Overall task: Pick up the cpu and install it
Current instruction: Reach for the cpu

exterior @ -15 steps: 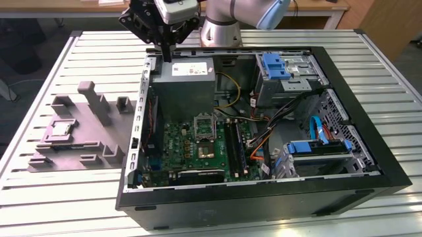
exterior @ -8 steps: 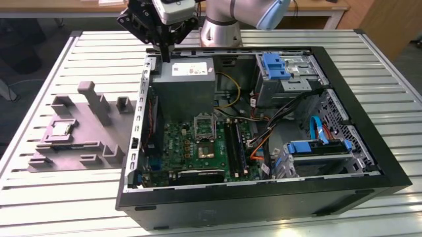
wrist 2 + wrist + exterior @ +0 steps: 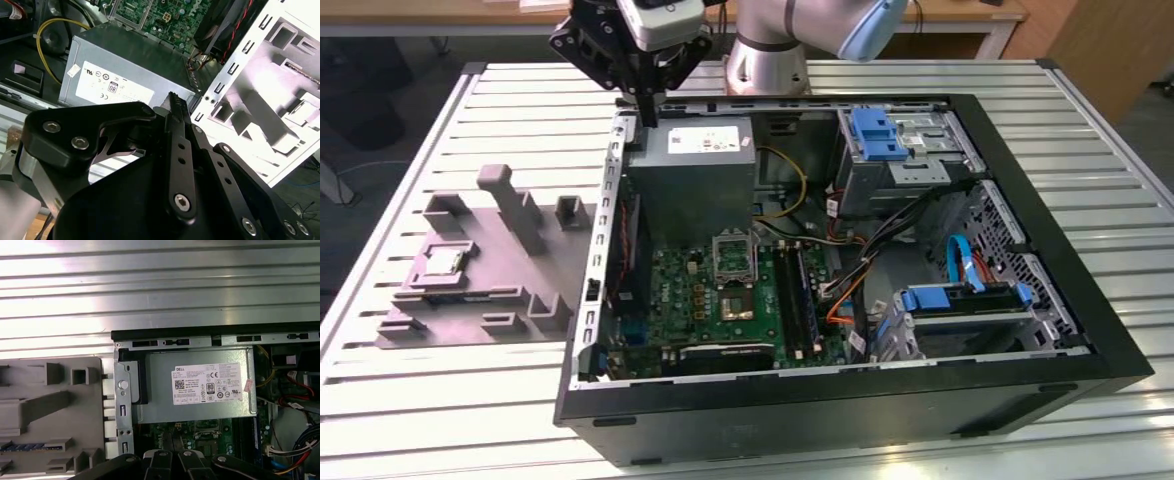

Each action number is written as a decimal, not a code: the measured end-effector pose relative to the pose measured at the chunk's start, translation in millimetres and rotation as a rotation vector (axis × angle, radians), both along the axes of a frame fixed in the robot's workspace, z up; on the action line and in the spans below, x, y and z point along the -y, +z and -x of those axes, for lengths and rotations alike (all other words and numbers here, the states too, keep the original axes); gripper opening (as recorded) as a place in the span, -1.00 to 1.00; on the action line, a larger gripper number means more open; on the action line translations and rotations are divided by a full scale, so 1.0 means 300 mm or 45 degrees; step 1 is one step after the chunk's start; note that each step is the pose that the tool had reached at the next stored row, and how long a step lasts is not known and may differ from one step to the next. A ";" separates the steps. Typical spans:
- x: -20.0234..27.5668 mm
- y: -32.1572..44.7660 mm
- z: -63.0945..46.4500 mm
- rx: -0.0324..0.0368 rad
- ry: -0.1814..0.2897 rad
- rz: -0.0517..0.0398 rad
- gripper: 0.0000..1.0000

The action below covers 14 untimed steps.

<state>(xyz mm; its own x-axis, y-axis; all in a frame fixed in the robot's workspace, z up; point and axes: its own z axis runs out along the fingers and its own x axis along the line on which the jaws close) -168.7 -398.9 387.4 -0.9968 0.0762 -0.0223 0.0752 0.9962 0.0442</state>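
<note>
The cpu (image 3: 443, 262) lies flat in a seat of the grey fixture (image 3: 507, 300), middle left of the exterior view, where it is open to a grasp from above. The gripper (image 3: 646, 110) hangs at upper left over the computer case (image 3: 854, 410) corner, fingers closed and empty, well apart from the cpu.

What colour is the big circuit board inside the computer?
Green. The circuit board shows best in the exterior view.

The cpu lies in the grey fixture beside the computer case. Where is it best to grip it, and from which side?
Probably by two opposite edges, coming straight down from above. The cpu lies flat and face up in a seat of the grey fixture. It is thin and square, so a sideways approach would find little to hold.
</note>
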 end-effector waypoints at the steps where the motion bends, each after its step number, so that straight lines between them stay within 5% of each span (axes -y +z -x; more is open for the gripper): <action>1: 0.000 0.000 0.000 -0.0001 0.000 0.000 -0.79; 14: 0.000 0.000 0.047 0.0000 0.000 0.000 -0.79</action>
